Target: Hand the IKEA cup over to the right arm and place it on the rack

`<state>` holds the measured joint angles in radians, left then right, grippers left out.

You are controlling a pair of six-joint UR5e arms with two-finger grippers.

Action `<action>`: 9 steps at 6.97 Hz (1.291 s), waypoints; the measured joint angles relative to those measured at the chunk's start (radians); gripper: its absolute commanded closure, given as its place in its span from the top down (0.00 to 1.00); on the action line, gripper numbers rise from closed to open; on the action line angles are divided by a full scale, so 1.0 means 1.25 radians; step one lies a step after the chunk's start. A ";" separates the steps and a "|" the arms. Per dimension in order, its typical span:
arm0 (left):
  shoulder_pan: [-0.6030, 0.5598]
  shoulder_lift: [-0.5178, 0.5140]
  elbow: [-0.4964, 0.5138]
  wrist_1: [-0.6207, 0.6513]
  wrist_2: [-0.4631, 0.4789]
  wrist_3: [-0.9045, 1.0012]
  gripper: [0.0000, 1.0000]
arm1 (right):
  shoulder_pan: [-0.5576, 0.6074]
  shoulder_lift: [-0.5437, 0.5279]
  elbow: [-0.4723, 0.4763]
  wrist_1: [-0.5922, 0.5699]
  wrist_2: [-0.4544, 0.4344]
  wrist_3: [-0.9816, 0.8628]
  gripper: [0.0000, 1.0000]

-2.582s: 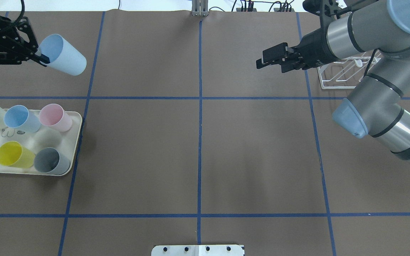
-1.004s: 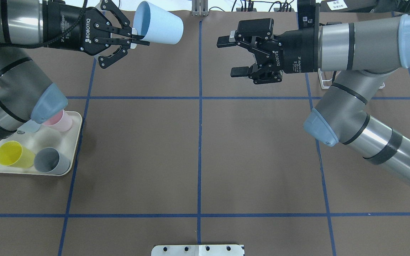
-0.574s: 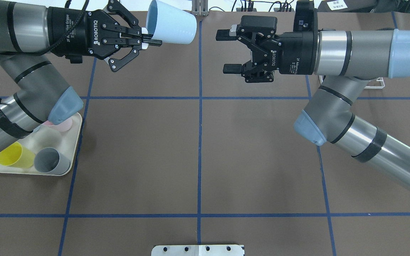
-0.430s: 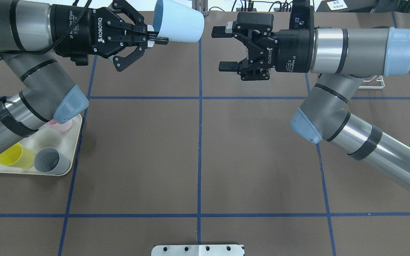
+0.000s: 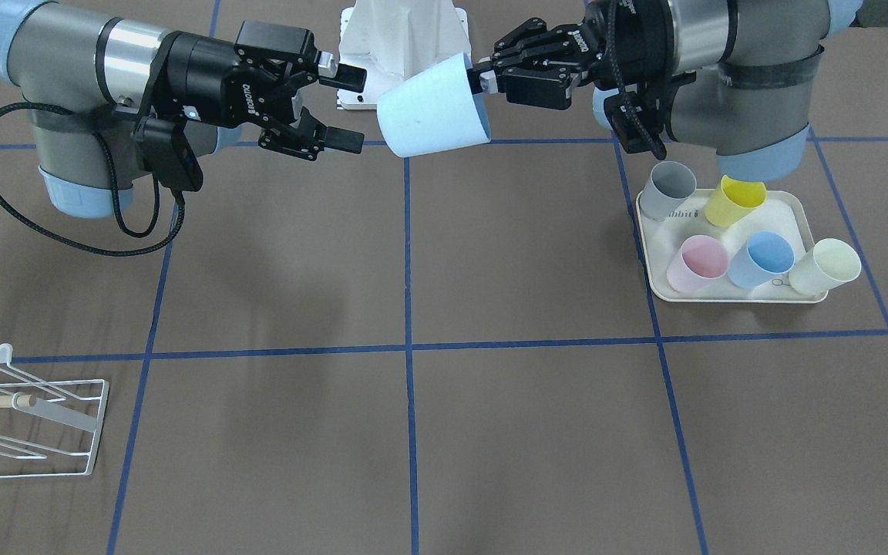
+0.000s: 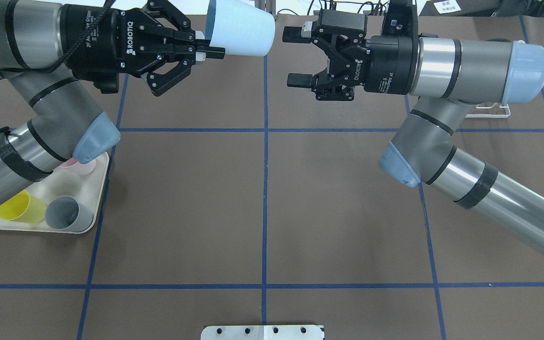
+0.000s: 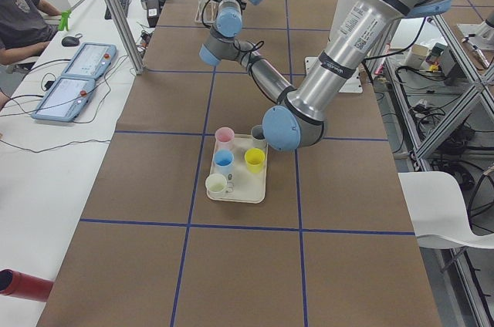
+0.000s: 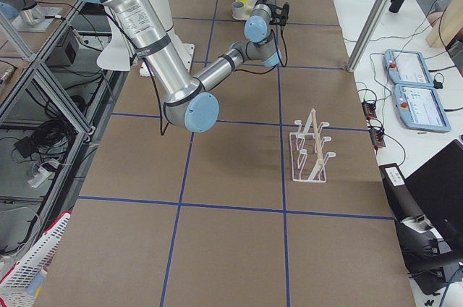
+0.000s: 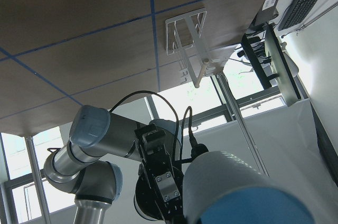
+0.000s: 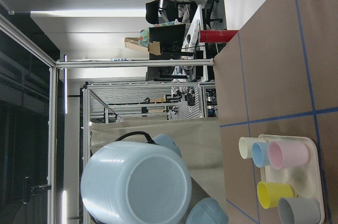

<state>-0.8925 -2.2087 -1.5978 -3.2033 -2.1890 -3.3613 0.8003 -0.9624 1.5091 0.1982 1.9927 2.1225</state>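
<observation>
1. Nearest the front-facing camera, the white wire rack with looped prongs and a light wooden dowel (image 5: pixel 58 414) stands on the brown bench crossed by blue tape lines (image 5: pixel 529 432), at the robot's right end.
2. Farther back, at the robot's left end, a cream rectangular tray (image 5: pixel 729 295) carries five plastic cups: a grey cup (image 5: pixel 667 189), a yellow cup (image 5: pixel 733 200), a pink cup (image 5: pixel 697 264), a blue cup (image 5: pixel 760 258) and a pale cream cup (image 5: pixel 824 266).
3. Beyond these, the light blue plastic IKEA cup (image 5: pixel 432 106) hangs in the air above the bench near its centre tape line. It is tipped on its side, with its closed bottom turned toward the right arm.
4. The black two-finger left gripper (image 5: pixel 481 81) has its jaws pinching the cup's rim.
5. The black two-finger right gripper (image 5: pixel 348 109) faces the cup's bottom with its jaws spread wide. It is just beside the cup and does not touch it.
6. Farthest back, the white robot base (image 5: pixel 401 38) shows behind the cup.
</observation>
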 measured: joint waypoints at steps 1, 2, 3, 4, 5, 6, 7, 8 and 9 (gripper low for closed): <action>0.000 0.000 -0.002 -0.005 0.000 -0.018 0.00 | -0.006 0.011 -0.017 0.039 -0.031 0.005 0.98; 0.001 0.000 -0.004 -0.006 0.001 -0.033 0.00 | -0.027 0.024 -0.027 0.080 -0.079 0.011 0.98; 0.001 -0.001 -0.006 -0.007 0.001 -0.043 0.00 | -0.053 0.030 -0.038 0.124 -0.124 0.016 0.98; 0.001 -0.001 -0.009 -0.007 0.001 -0.050 0.00 | -0.069 0.034 -0.047 0.150 -0.148 0.018 0.98; 0.003 0.000 -0.014 -0.007 0.001 -0.056 0.00 | -0.074 0.035 -0.050 0.159 -0.157 0.018 0.98; 0.005 0.003 -0.023 -0.007 0.001 -0.059 0.00 | -0.075 0.037 -0.051 0.162 -0.163 0.018 0.98; 0.009 0.004 -0.027 -0.006 0.001 -0.059 0.00 | -0.075 0.039 -0.051 0.164 -0.168 0.018 0.98; 0.014 0.005 -0.030 -0.006 0.001 -0.059 0.00 | -0.075 0.039 -0.052 0.164 -0.174 0.018 0.98; 0.020 0.005 -0.032 -0.006 0.001 -0.059 0.00 | -0.075 0.040 -0.053 0.164 -0.180 0.018 0.97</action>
<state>-0.8677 -2.2023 -1.6381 -3.2103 -2.1876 -3.4350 0.7070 -0.9124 1.4426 0.4034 1.7679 2.1445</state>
